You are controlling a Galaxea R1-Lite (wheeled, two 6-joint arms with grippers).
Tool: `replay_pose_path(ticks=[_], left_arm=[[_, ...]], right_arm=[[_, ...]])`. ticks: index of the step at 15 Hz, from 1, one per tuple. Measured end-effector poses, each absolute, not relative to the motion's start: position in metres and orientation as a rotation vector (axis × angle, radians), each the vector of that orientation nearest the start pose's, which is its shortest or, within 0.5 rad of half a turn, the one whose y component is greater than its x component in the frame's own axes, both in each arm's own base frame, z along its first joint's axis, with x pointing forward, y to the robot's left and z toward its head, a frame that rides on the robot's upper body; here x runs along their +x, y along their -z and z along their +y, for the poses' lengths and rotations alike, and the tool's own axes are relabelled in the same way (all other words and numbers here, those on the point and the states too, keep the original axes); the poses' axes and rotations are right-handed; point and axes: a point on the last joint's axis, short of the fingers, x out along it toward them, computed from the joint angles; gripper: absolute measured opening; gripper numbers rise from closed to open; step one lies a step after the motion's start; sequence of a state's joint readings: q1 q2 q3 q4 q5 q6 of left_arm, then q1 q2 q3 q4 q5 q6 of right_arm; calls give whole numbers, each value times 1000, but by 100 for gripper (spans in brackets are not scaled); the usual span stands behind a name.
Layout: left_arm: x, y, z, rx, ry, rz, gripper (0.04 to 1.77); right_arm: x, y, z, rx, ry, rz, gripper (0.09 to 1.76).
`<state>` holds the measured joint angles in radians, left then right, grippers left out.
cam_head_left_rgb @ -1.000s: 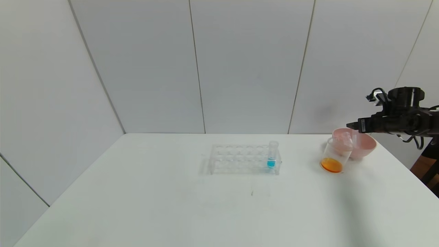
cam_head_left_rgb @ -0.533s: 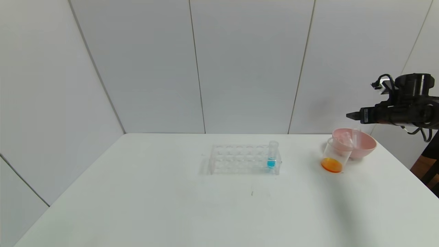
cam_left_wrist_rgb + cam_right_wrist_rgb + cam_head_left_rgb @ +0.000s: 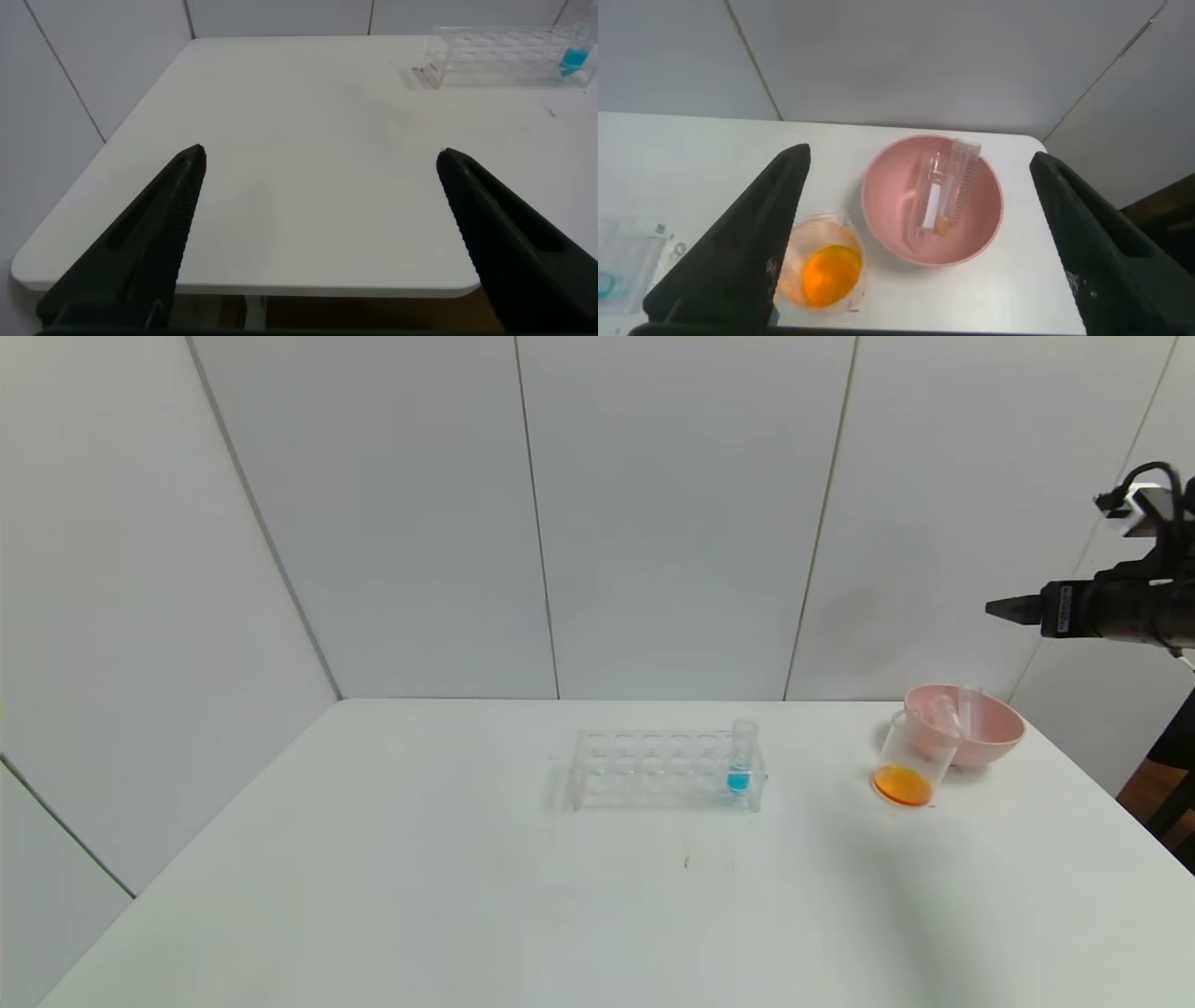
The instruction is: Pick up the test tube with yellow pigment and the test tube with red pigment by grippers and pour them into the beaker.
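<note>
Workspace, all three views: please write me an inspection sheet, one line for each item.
Surface: white table, bare in front.
Job's things: beaker holds orange liquid, beside the pink bowl; two emptied tubes lie in the bowl.
Clutter: clear rack holding a blue-tipped tube.
Grippers: right gripper open, raised above bowl and beaker; left gripper open, short of the table's near edge.
Cables: black cable on right wrist.
Surroundings: grey wall panels.
</note>
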<state>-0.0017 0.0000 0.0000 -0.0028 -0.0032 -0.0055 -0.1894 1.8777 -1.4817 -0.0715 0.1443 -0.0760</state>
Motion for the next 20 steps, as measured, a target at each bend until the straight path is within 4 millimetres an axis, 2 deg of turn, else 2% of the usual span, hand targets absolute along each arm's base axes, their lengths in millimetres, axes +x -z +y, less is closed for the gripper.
replay_pose_path(ticks=[3, 5, 9, 16, 20], left_arm=[[-23, -76, 0, -6, 4, -3, 176], [-23, -76, 0, -6, 4, -2, 176], [-23, -76, 0, -6, 4, -3, 176], [-23, -76, 0, -6, 5, -2, 176], [-23, -76, 0, -6, 5, -2, 176]], right_arm=[[321, -284, -51, -14, -11, 267, 169], [281, -301, -37, -14, -38, 221, 170], [194, -319, -14, -29, -65, 111, 170], [59, -300, -2, -49, 21, -71, 170], [-4, -280, -1, -48, 79, -147, 170]])
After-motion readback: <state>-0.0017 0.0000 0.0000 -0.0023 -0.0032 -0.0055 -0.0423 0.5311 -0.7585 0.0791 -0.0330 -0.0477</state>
